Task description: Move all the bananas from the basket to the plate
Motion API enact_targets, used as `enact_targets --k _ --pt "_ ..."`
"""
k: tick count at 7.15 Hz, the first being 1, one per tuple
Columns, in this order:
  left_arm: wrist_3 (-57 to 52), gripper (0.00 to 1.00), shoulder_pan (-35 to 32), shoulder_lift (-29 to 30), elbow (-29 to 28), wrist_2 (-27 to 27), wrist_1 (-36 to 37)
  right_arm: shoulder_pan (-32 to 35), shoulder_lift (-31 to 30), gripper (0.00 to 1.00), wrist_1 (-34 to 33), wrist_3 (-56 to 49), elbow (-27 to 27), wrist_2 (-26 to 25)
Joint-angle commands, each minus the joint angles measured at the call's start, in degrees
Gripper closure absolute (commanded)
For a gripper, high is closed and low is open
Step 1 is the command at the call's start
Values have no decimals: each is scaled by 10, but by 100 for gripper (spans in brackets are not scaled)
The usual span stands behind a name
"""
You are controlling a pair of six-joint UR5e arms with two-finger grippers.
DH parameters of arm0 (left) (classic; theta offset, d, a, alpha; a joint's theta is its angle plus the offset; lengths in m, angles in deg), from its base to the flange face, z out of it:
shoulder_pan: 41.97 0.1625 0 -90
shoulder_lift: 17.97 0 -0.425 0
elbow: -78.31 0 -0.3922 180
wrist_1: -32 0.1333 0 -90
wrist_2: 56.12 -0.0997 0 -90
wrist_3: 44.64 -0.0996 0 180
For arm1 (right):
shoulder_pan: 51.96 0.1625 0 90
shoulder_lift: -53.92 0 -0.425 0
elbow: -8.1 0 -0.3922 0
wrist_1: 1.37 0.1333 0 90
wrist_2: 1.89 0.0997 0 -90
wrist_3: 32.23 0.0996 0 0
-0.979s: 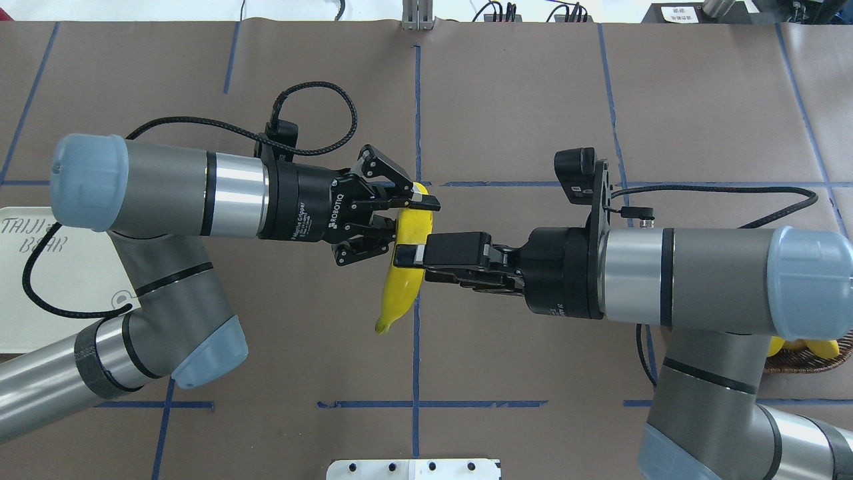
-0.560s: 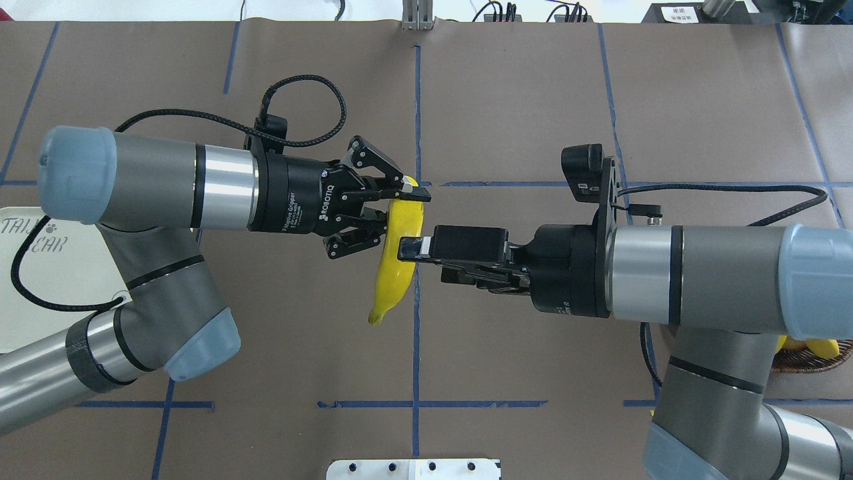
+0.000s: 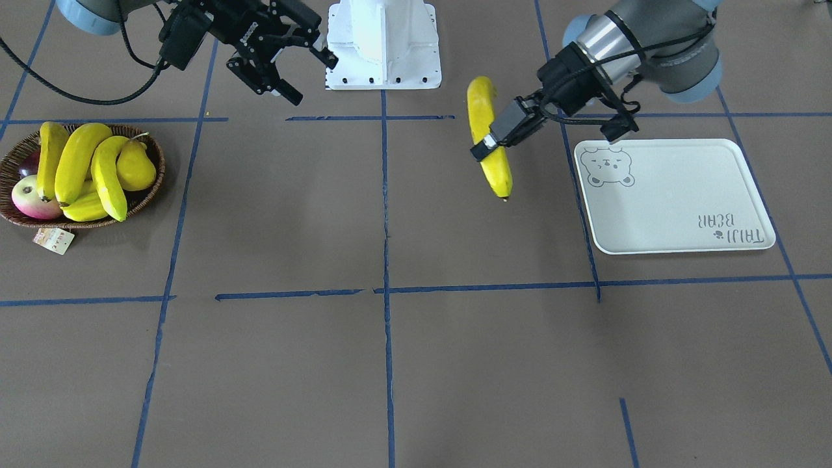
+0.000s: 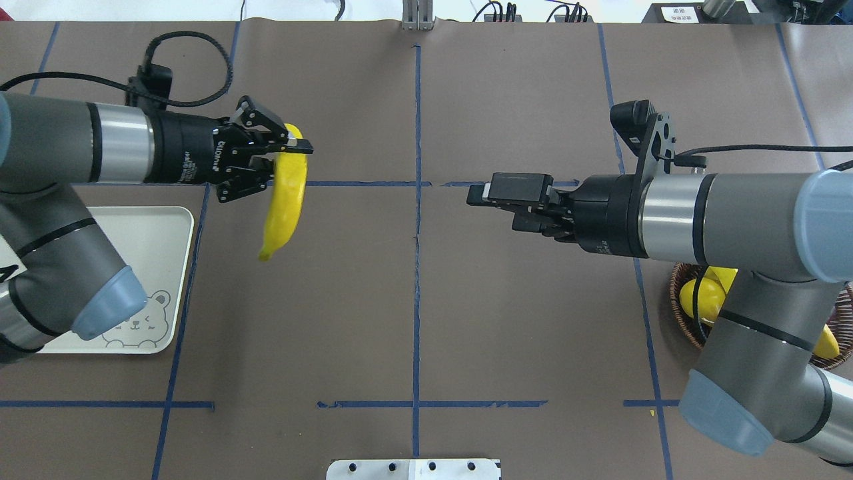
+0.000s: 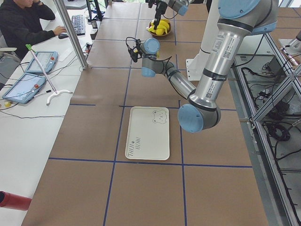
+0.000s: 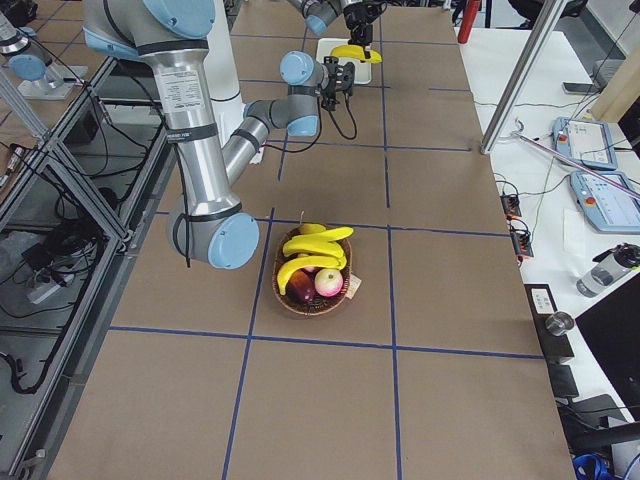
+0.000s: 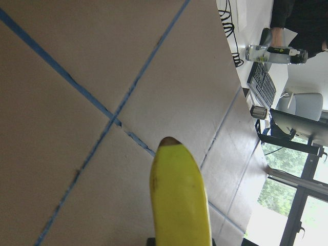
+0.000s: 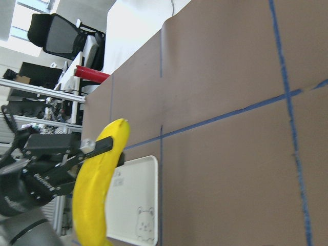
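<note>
- Right now the left gripper is clamped on one banana, gripping near its upper end, fingers narrowed to the fruit's width.
- This banana is bright yellow, long and curved with a dark tip, and it hangs tip-down above the table, touching nothing else.
- It sits off the plate, near the raised rim on the bear-face side, with a strip of brown paper and a blue tape line between them.
- The plate is pale grey-white and rectangular, with rounded corners and printed lettering; the left arm's elbow overlaps part of it in the overhead view.
- The right gripper has its fingers spread wide and holds nothing; it is well apart from the banana, across the centre tape line.
- The other bananas lie piled in the basket with a pear and an apple, at the far end of the table from the plate.
</note>
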Motion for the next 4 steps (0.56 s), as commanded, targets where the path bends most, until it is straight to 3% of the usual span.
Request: enact_targets --k 1,2,4 --pt "-241 100 -36 -118 17 -21 77 33 -28 0 -83 -83 -2 1" --pt "-340 100 -37 -200 16 -60 83 36 -36 0 -87 -104 -8 1" --pt "-393 100 -38 -279 1 -91 85 43 -46 0 -87 -104 -11 1"
